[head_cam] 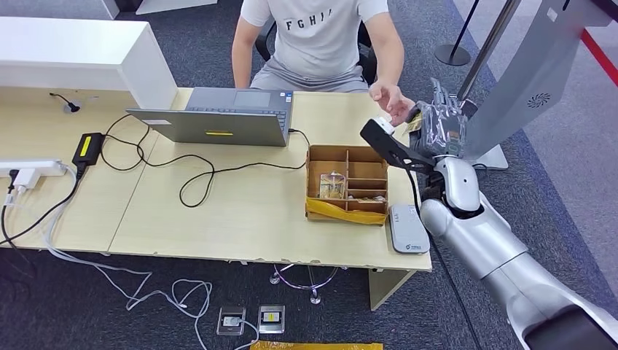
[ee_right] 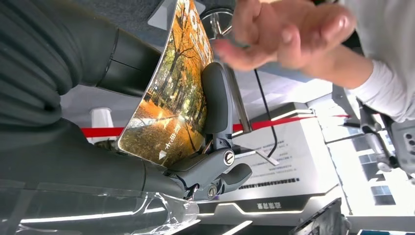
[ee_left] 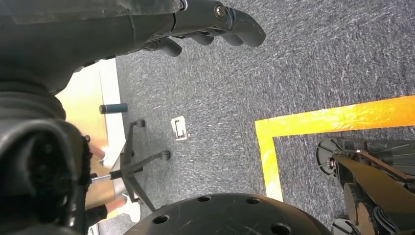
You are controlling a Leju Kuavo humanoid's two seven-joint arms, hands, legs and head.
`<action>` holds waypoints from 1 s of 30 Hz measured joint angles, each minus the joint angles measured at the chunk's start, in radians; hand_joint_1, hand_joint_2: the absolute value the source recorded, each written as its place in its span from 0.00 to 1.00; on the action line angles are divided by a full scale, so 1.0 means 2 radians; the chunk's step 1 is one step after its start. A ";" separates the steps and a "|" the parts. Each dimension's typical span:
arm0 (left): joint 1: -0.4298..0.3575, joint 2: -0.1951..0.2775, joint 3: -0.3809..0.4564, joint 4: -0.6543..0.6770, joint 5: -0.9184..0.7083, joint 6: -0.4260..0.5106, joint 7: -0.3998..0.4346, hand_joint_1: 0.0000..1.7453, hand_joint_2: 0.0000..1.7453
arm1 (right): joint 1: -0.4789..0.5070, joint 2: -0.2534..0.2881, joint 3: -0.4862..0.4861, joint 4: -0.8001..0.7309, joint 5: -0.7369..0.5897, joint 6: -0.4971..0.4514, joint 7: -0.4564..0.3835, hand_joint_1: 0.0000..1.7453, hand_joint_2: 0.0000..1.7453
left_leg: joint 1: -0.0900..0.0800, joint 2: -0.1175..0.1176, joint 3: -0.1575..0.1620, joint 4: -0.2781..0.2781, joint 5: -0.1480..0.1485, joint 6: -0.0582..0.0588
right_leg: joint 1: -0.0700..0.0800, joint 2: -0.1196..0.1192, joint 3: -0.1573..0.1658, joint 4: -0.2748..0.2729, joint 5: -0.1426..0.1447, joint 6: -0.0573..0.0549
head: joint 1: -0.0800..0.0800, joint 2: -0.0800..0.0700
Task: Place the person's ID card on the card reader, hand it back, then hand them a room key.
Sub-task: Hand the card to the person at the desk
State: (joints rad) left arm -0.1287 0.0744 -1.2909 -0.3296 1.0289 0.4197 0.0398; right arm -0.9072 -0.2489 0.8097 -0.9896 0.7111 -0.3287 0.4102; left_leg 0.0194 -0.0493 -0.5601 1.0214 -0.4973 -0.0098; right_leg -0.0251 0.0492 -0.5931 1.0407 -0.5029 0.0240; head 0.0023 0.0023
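A long wooden desk (head_cam: pixel 240 219) is seen from above, with a seated person (head_cam: pixel 317 40) in a pale T-shirt facing the robot across it. An open laptop (head_cam: pixel 218 120) is set before the person, and a cardboard divider box (head_cam: pixel 346 184) is placed near the desk's right end, with the white card reader (head_cam: pixel 407 229) lying just beside it at the front edge; nothing is seen resting on the reader.

The silver right arm (head_cam: pixel 481 240) is raised over the desk's right corner, and a card (ee_right: pixel 173 93) printed with an autumn tree scene is pinched in the right hand (head_cam: pixel 437 124), a finger being pressed against its face in the wrist view. The person's hand (head_cam: pixel 390 98) is held out just beside the card, fingers apart; whether it is touching the card cannot be told.

The card's look suggests a room key rather than an ID, so the moment is judged to be the final handover, with only the release left; this cannot be confirmed.

The left hand (ee_left: pixel 215 19) is hung over grey carpet, fingers held open with nothing held
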 joint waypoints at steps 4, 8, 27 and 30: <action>0.000 0.000 0.000 0.000 -0.001 0.000 -0.001 0.00 0.00 | 0.000 0.006 0.005 0.004 -0.004 -0.004 -0.004 1.00 1.00 | 0.000 0.000 0.000 0.000 0.000 0.000 | 0.000 0.000 0.000 0.000 0.000 0.000 | 0.000 0.000; 0.000 0.000 0.000 0.000 0.000 -0.003 -0.002 0.00 0.00 | 0.000 0.012 0.009 0.012 -0.010 -0.011 -0.011 1.00 1.00 | 0.000 0.000 0.000 0.000 0.000 0.000 | 0.000 0.000 0.000 0.000 0.000 0.000 | 0.000 0.000; 0.000 0.000 0.000 0.001 -0.001 -0.007 0.001 0.00 0.00 | 0.002 0.035 0.016 0.059 0.000 -0.022 -0.027 0.00 1.00 | 0.000 0.000 -0.001 0.000 0.000 0.000 | 0.000 0.000 -0.001 0.000 0.000 0.000 | 0.000 0.000; 0.000 0.000 0.000 0.002 -0.002 -0.007 0.001 0.00 0.00 | 0.003 0.036 0.016 0.063 0.007 -0.021 -0.027 0.00 1.00 | 0.000 0.000 -0.001 0.000 0.000 0.000 | 0.000 0.000 -0.001 0.000 0.000 0.000 | 0.000 0.000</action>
State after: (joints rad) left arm -0.1285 0.0749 -1.2906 -0.3257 1.0248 0.4059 0.0423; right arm -0.9021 -0.1772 0.8418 -0.8635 0.7247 -0.3698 0.3558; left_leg 0.0194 -0.0496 -0.5614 1.0214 -0.4975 -0.0099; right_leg -0.0250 0.0492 -0.5945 1.0404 -0.5030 0.0240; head 0.0026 0.0023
